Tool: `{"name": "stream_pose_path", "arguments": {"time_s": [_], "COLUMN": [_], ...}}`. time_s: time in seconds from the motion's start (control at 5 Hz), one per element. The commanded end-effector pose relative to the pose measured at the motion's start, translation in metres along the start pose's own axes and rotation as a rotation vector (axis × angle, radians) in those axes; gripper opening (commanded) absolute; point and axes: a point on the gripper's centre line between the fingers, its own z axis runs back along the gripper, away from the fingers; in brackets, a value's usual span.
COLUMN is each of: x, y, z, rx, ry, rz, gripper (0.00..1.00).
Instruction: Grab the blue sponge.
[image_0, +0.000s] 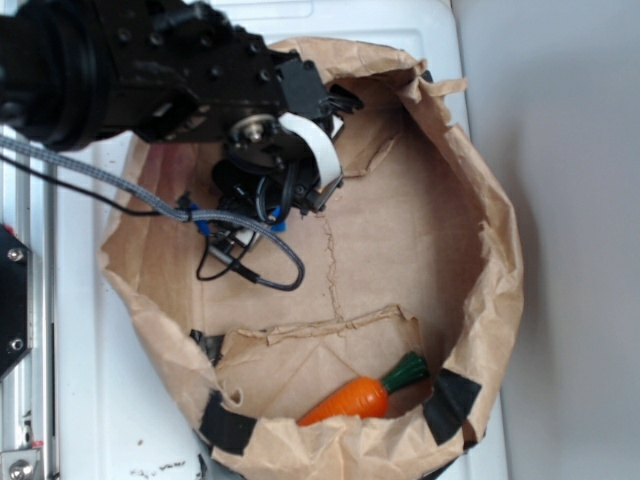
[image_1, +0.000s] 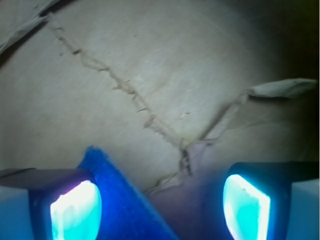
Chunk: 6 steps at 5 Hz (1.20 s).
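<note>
Brown paper liner in white tub. Gripper spread, empty, over blue sponge at its 7 o'clock. Approach step; next: shift toward 7, descend, then pinch.

One blue sponge, one orange carrot, one brown paper bag, one claw, several black tape patches.

Creased, matt brown paper lines the basin; the blue sponge looks rough; the carrot glossy plastic.
</note>
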Motion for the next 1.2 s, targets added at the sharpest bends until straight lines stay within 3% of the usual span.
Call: {"name": "stream_pose_path", "arguments": {"time_s": [0.0,0.4,1.0], "x": [0.002,0.000,-0.002], "y": [0.008,0.006,0.001], "z": [0.028,0.030,-0.011], "rx": [-0.014,-0.032,0.067], "ry": [-0.013,0.002,-0.006], "rz": [-0.053,-0.061,-0.079], "gripper": [1.00,1.00,1.00]}}
